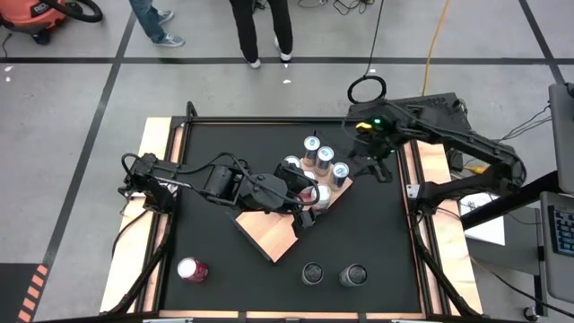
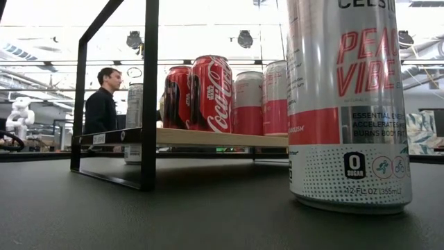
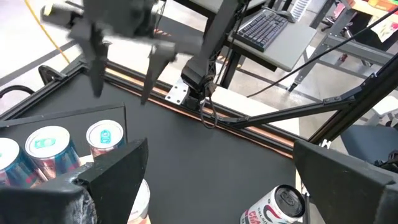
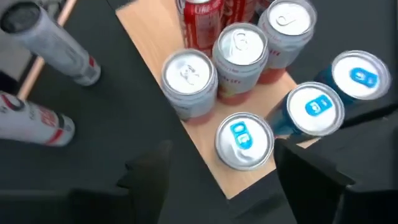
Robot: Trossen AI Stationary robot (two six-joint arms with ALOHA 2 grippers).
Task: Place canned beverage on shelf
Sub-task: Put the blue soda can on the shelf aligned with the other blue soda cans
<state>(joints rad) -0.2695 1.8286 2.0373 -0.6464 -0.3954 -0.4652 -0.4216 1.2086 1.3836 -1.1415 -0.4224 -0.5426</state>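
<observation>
You are working over a black counter [image 1: 377, 242] with the shelf [image 1: 269, 235] lying slantwise at its middle, raised on a dark frame. The left end effector [image 1: 308, 199] is hovering over the shelf's middle with its fingers spread wide, gripping nothing. A red-lettered can [image 3: 283, 208] is showing between them, though I cannot tell what it is standing on. The right end effector [image 1: 372, 166] is hanging just off the shelf's far end, fingers apart and empty, above the cluster of cans [image 1: 323, 157] standing there. The cans not yet shelved are sitting off the shelf's near side: two upright ones [image 1: 313, 273] [image 1: 352, 274] side by side, and a red can [image 1: 191, 269] standing upright farther to the left. Expect each to be carrying some weight if full. The thin metal wall is probably stiff when sealed but dents under a hard pinch, and the printed skin is likely slick. You are best taking one at mid-body, pads on opposite sides, closing gently. An upright one is likely to tip if knocked, so be approaching it with care.
</observation>
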